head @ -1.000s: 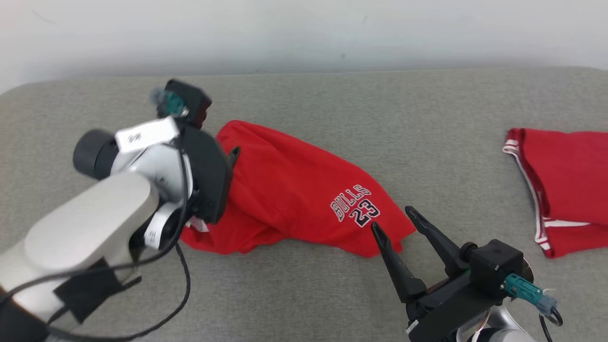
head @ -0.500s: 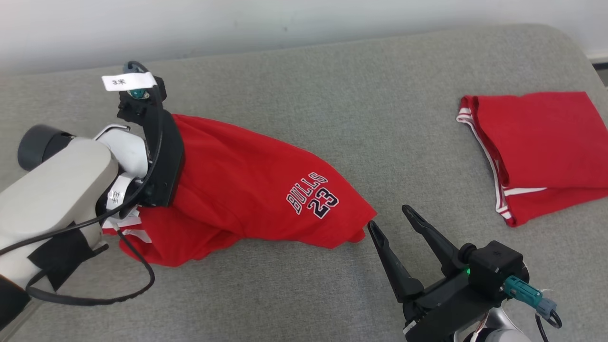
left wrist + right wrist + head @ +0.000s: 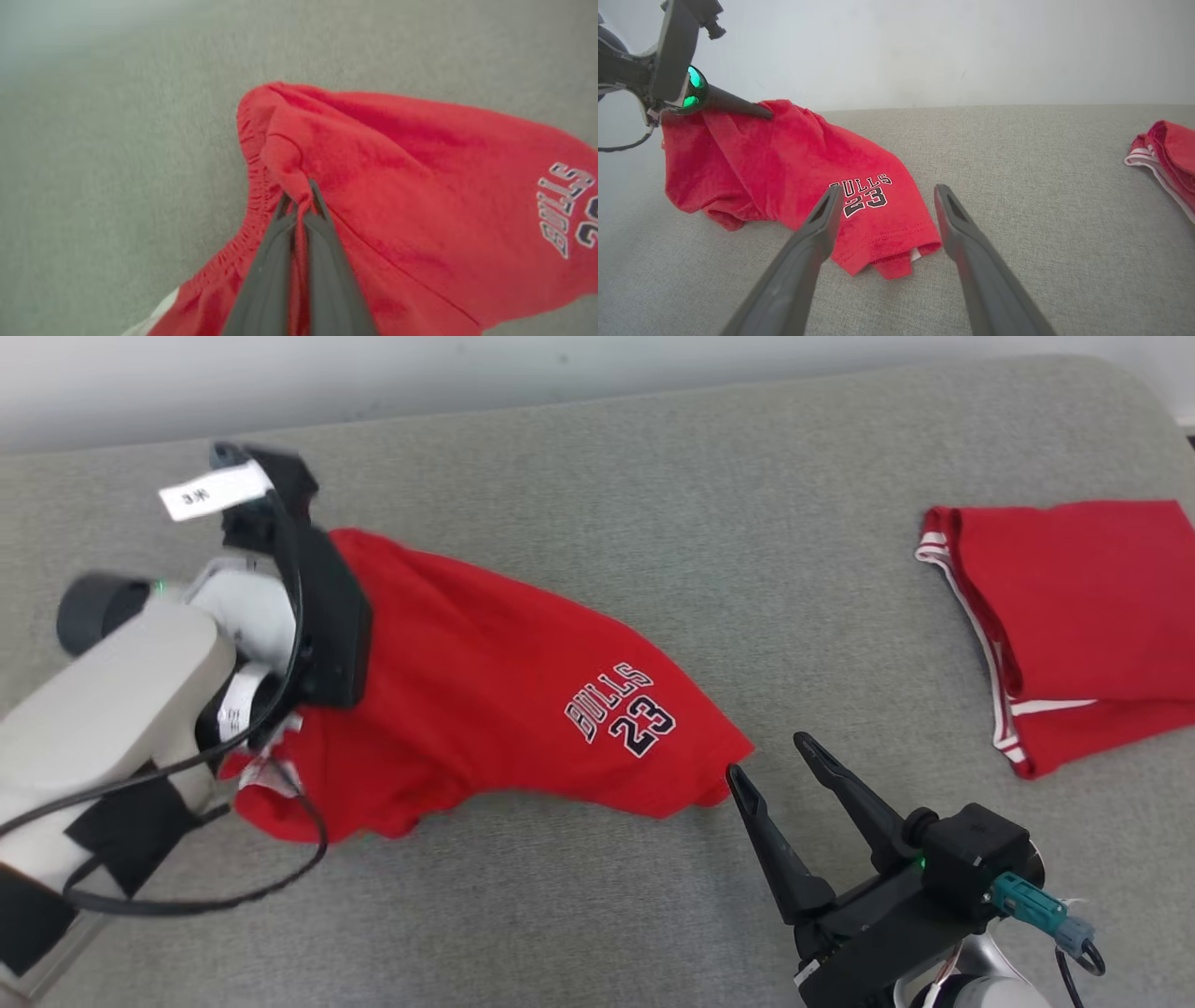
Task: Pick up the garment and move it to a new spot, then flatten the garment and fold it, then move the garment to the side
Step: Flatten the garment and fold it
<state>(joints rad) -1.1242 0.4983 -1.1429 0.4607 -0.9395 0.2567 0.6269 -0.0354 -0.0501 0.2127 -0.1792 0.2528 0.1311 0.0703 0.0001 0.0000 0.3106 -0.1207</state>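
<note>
- Pale, bare wall (image 3: 560, 373) stands behind the far edge of a grey, woven-fabric padded surface (image 3: 653, 523), whose far right corner is rounded.
- On that surface lie the red shorts (image 3: 485, 691), left of centre in the head view, with "BULLS 23" printed in dark, white-edged letters near one leg hem.
- Their elastic waistband (image 3: 252, 186) is gathered and puckered. The left gripper (image 3: 299, 205) has its jaws pressed together on a pinch of red cloth just beside that band.
- From the right wrist view, the waist end of the shorts hangs raised from the left gripper, while the leg end rests flat on the grey fabric.
- Right gripper (image 3: 767, 756) hovers at the lower right with its jaws wide apart and nothing between them. Its left fingertip is just beside the leg hem; whether it touches cannot be told.
- Well apart, at the right edge of the surface, lies a second red garment (image 3: 1074, 607), folded, with white stripes along its side.
</note>
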